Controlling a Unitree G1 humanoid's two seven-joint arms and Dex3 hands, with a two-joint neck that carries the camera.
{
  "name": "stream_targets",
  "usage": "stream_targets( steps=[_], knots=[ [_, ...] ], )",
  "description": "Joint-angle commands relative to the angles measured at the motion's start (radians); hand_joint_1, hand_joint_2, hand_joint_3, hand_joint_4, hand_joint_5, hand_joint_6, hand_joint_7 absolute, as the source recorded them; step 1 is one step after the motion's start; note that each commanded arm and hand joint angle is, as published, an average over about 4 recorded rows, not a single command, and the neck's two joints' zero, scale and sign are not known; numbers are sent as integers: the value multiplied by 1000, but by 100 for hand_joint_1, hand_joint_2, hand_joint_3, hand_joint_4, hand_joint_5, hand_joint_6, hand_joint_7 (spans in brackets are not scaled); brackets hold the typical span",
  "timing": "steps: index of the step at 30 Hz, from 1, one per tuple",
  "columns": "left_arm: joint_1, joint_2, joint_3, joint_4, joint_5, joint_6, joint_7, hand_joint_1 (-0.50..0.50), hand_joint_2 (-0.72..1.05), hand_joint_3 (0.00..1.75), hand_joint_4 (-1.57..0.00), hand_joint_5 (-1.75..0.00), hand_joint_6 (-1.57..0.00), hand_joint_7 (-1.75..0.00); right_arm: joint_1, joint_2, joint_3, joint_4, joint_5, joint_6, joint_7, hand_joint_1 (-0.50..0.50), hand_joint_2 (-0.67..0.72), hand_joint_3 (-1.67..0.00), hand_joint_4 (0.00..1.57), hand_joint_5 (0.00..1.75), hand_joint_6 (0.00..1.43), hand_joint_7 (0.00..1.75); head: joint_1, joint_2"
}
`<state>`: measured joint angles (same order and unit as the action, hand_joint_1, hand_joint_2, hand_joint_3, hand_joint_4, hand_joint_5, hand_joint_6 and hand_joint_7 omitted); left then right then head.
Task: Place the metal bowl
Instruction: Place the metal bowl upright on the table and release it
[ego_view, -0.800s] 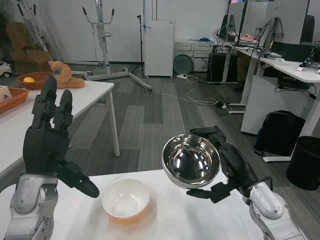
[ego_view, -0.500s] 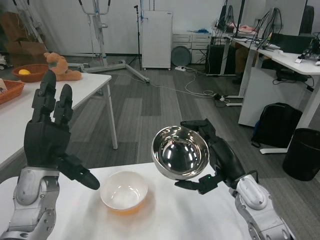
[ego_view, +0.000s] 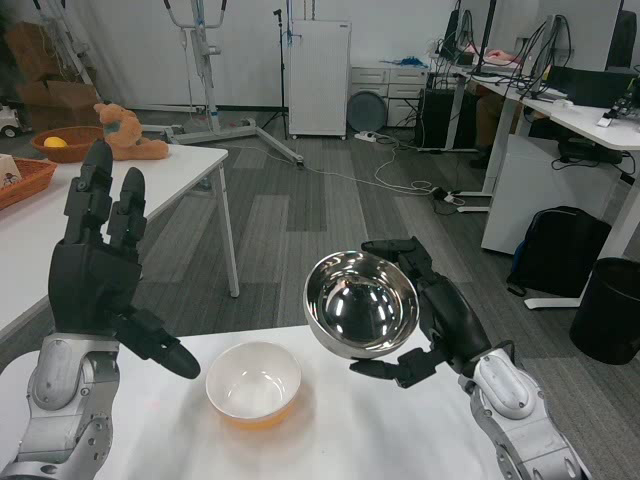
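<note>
My right hand (ego_view: 437, 318) grips a shiny metal bowl (ego_view: 360, 304) by its right side, holding it tilted toward me above the far edge of the white table (ego_view: 380, 430). A white bowl with an orange underside (ego_view: 254, 383) sits upright on the table, just left of and below the metal bowl. At the left, my left hand (ego_view: 98, 270) is raised with its fingers pointing up and apart and its thumb stretched toward the white bowl, holding nothing.
A second white table (ego_view: 150, 185) at the back left carries a woven basket (ego_view: 24, 182), a bowl with a yellow fruit (ego_view: 66, 145) and a plush toy (ego_view: 128, 135). Desks, a backpack (ego_view: 560, 262) and a black bin (ego_view: 606, 315) stand at the right.
My right hand has carried the metal bowl a little left, closer to the white bowl. The camera shifted slightly. My left hand has stayed raised.
</note>
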<state>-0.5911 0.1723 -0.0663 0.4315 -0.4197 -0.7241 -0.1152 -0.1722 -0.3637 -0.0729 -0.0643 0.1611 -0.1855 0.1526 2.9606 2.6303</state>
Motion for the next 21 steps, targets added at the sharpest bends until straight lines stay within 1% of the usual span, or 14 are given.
stream_targets(
  steps=[1,3,5,7,18,21],
  knots=[
    [-12,4,0,7,-2,-2,0,-50,-72,4,0,0,0,0,-17,-3,-5,8,12,-27,-4,-44,-60,-151,83,165,108,154,0,1],
    [-12,4,0,7,-2,-2,0,-50,-72,9,0,0,0,0,-16,-4,-5,8,16,-28,-3,-44,-60,-151,83,165,108,154,0,2],
    [-12,4,-1,7,-2,-2,0,-50,-72,9,0,0,0,0,-16,-5,-5,8,18,-29,-3,-46,-60,-151,83,165,108,154,0,4],
    [-12,3,-1,7,-2,-2,0,-50,-72,7,0,0,0,0,-16,-6,-5,8,20,-30,-3,-46,-60,-151,83,165,108,154,-2,4],
    [-10,3,-3,4,-2,-2,0,-50,-72,9,0,0,0,0,-15,-7,-5,8,27,-38,-3,-46,-60,-151,83,165,108,154,-7,-3],
    [-10,3,-2,4,-2,-2,1,-50,-72,9,0,0,0,0,-9,-15,-5,10,24,-35,-3,-46,-60,-151,83,165,107,154,-7,-5]
  ],
)
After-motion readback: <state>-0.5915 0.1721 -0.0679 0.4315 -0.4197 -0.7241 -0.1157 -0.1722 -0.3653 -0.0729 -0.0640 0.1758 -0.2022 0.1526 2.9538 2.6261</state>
